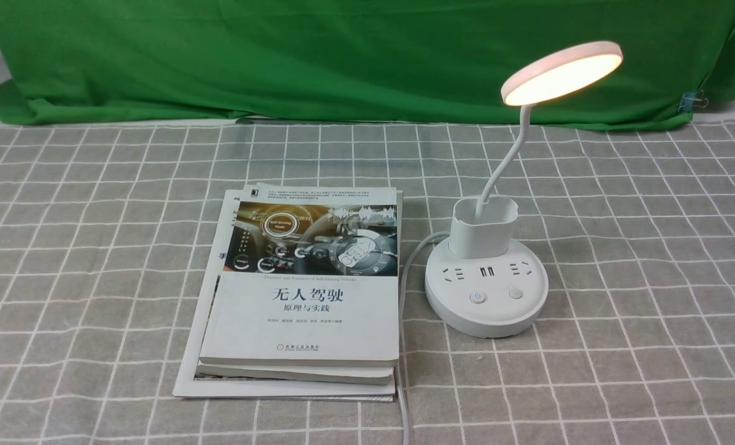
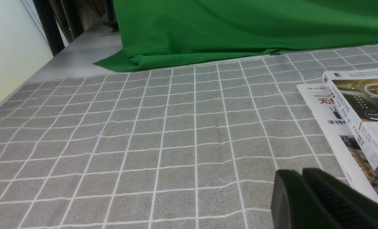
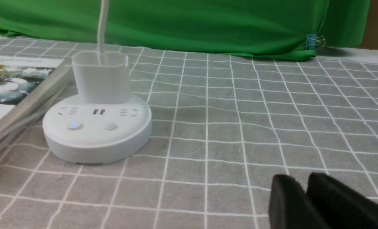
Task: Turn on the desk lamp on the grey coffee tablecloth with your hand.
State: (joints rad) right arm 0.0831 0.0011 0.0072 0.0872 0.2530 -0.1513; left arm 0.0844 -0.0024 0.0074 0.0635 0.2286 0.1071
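Observation:
The white desk lamp (image 1: pixel 486 290) stands on the grey coffee tablecloth (image 1: pixel 639 259), right of centre. Its round disc head (image 1: pixel 562 73) glows warm white. One of the two base buttons (image 1: pixel 477 297) shows a blue light. The right wrist view shows the lamp base (image 3: pixel 97 127) with the lit blue button (image 3: pixel 74 126). My right gripper (image 3: pixel 298 183) is part open and empty, low over the cloth, well away from the base. My left gripper (image 2: pixel 298 173) is shut and empty over the cloth (image 2: pixel 163 133) beside the books. No black hand is in the front view. Neither arm shows in the front view.
A stack of books (image 1: pixel 302 290) lies left of the lamp, with the lamp's white cord (image 1: pixel 404 290) running between them toward the front edge. The books' corner shows in the left wrist view (image 2: pixel 357 105). A green cloth backdrop (image 1: pixel 342 55) hangs behind.

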